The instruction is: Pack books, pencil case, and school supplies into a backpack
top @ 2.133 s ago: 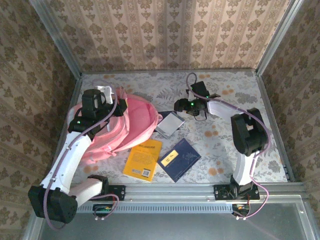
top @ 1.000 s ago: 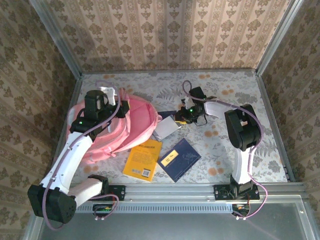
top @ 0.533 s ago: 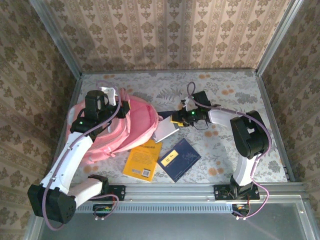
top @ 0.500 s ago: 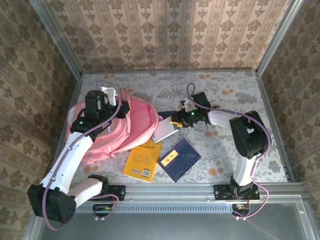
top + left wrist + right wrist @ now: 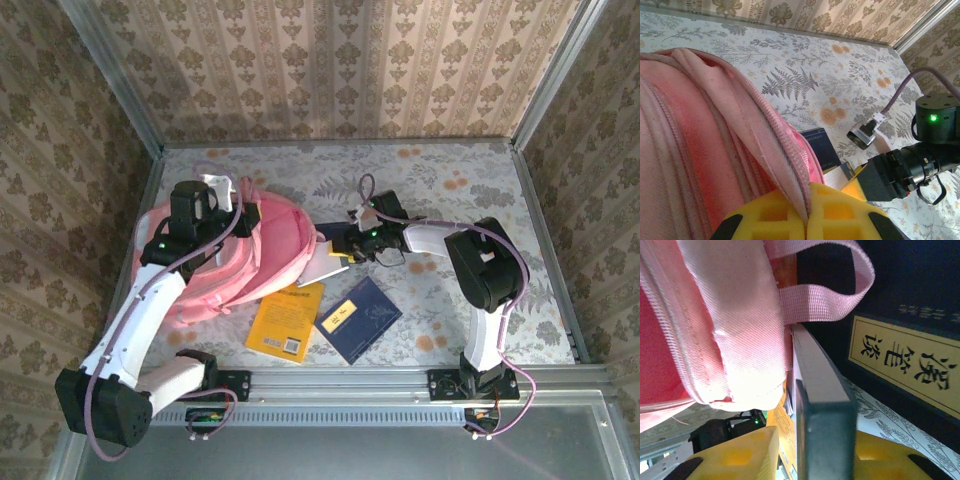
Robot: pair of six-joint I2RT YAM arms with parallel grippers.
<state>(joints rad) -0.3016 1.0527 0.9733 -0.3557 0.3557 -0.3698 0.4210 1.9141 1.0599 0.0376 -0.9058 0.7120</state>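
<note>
The pink backpack [image 5: 270, 250] lies on its side at the left. My left gripper [image 5: 243, 213] is shut on its zip edge, the pink seam [image 5: 790, 165] pinched between the yellow fingers [image 5: 840, 215]. My right gripper [image 5: 347, 247] is open around the silvery-grey flat pad [image 5: 822, 385], which is on edge. The pad's far end [image 5: 325, 268] meets the backpack's mouth [image 5: 725, 315]. The yellow book [image 5: 287, 318] and the navy book [image 5: 360, 316] lie flat near the front. The navy book's yellow label [image 5: 905, 355] is close beside the pad.
A loose pink strap loop [image 5: 840, 285] hangs over the pad's far end. The right arm's cable [image 5: 365, 190] arcs above its wrist. Metal rails [image 5: 400, 378] and patterned walls enclose the floral table [image 5: 450, 180].
My right gripper has moved left with the pad, from the table's middle to the backpack's mouth. My left gripper holds the same place on the zip edge.
</note>
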